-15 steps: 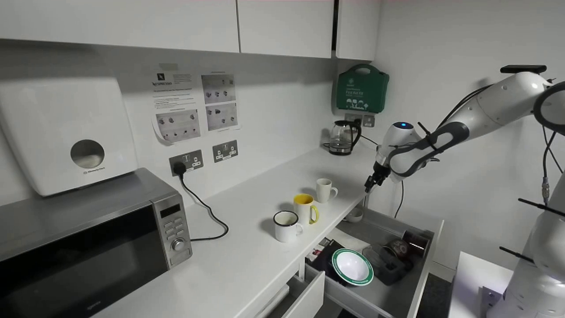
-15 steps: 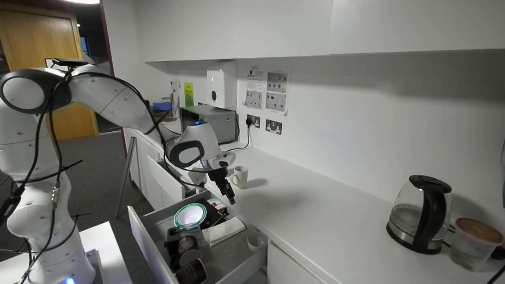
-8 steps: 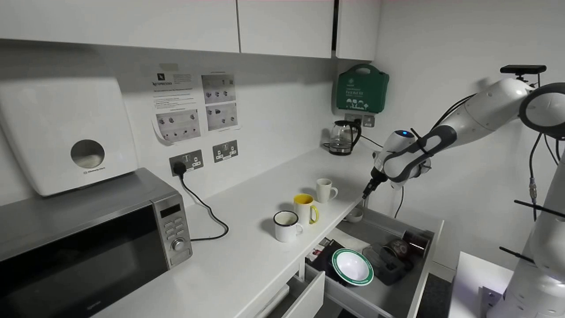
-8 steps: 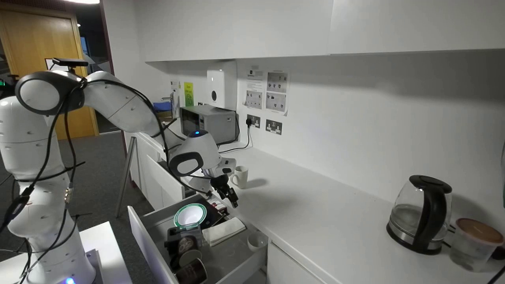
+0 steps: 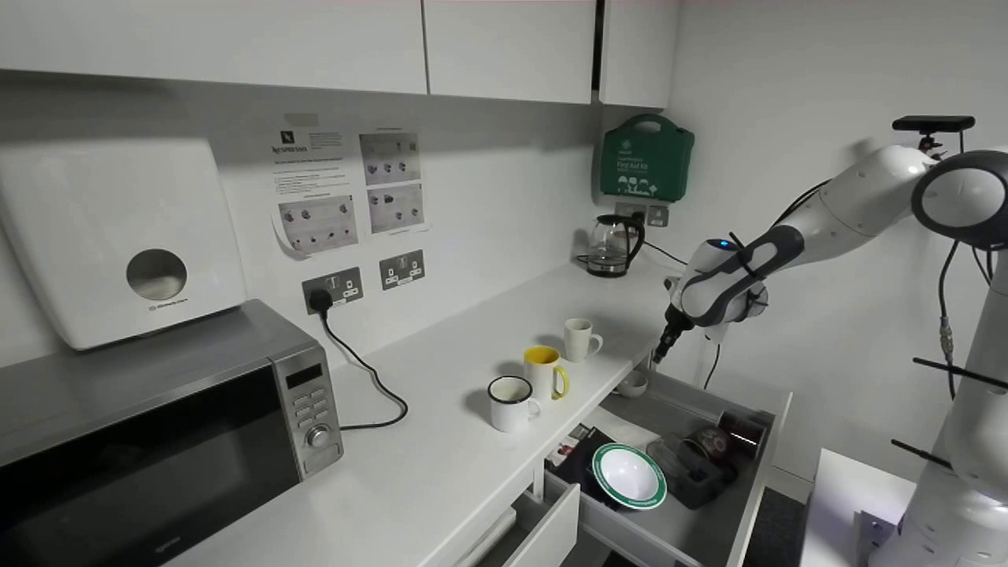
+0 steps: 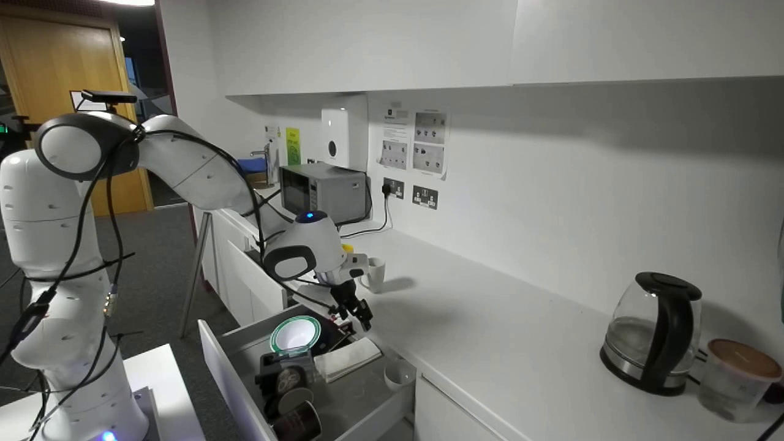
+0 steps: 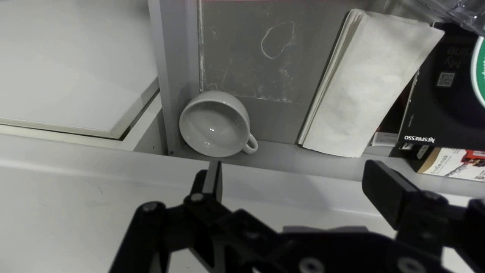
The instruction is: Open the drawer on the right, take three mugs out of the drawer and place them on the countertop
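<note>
A white cup (image 7: 214,123) stands in the corner of the open drawer (image 5: 776,449), its handle beside the drawer wall; it shows in both exterior views (image 5: 632,384) (image 6: 398,373). On the countertop (image 5: 441,354) stand a black-rimmed white mug (image 5: 510,413), a white mug with yellow inside (image 5: 539,382) and a plain white mug (image 5: 576,340), in a row. My gripper (image 7: 293,174) is open and empty, above the counter's front edge near the cup. It shows small in both exterior views (image 5: 657,358) (image 6: 365,320).
The drawer also holds folded paper towels (image 7: 367,83), a green-rimmed bowl (image 6: 296,334), a black box (image 7: 443,91) and dark mugs (image 6: 297,422). A smaller drawer (image 5: 551,528) is partly open. A kettle (image 6: 652,343) and a lidded tub (image 6: 738,373) stand on the counter.
My arm has come lower, and the gripper has moved down toward the counter edge and the drawer. The mugs, the cup and the drawer have not moved.
</note>
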